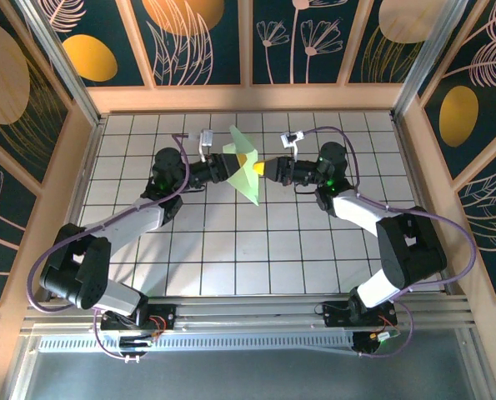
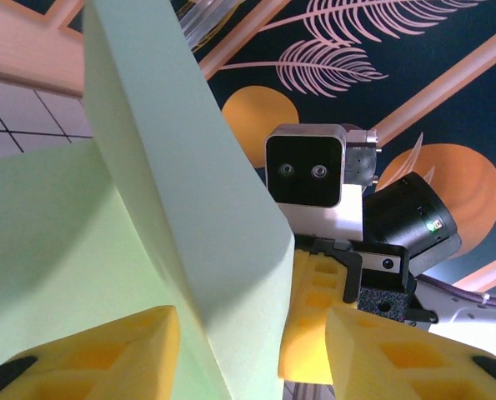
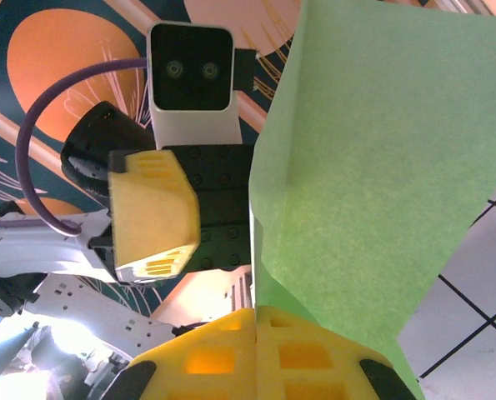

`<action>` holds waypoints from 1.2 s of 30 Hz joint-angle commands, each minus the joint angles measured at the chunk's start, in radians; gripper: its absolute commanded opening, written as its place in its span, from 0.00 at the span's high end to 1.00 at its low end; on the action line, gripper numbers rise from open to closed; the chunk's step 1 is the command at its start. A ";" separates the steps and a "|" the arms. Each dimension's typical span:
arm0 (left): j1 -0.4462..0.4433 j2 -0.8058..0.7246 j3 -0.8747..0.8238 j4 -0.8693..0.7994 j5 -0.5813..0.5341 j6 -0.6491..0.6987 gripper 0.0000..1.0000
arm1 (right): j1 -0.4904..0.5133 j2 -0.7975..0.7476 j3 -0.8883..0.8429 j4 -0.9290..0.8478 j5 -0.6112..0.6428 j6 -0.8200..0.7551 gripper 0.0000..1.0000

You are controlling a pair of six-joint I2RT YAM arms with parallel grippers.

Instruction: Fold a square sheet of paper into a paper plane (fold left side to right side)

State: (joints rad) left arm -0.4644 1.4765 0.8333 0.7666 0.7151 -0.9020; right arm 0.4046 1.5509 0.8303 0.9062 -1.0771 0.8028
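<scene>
Yellow-padded, the right tool (image 3: 256,333) pinches shut on the creased green sheet of paper (image 1: 249,185), held edge-up above the tiled surface (image 1: 231,250) between both arms, long axis near-to-far, while the left tool (image 2: 248,337) straddles it from the left, jaws apart.

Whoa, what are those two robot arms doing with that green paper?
They're folding it into a paper plane. The right gripper is pinched shut on the green sheet of paper and seems to hold it up off the tiled table. The left gripper has its yellow fingers apart, one on each side of a folded edge. The sheet is creased and bent, not a finished plane yet.
</scene>
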 commanded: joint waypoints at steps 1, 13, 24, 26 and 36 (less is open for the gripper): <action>-0.011 0.015 0.032 0.057 0.029 0.003 0.62 | 0.008 -0.005 0.009 0.062 -0.025 0.019 1.00; -0.011 -0.004 0.007 0.126 -0.059 -0.028 0.99 | -0.020 -0.097 0.025 -0.143 0.068 -0.119 0.76; -0.011 -0.018 0.097 0.166 -0.045 -0.016 1.00 | -0.073 -0.273 -0.015 -0.423 0.173 -0.288 0.26; -0.013 -0.013 0.106 0.186 -0.033 -0.032 1.00 | -0.053 -0.273 -0.018 -0.417 0.148 -0.287 0.23; -0.035 -0.002 0.116 0.183 -0.007 -0.052 0.99 | 0.022 -0.185 0.059 -0.300 0.079 -0.246 0.22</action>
State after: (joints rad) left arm -0.4915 1.4857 0.9260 0.8879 0.6762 -0.9424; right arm 0.4202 1.3437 0.8406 0.5293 -0.9653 0.5392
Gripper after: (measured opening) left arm 0.044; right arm 0.782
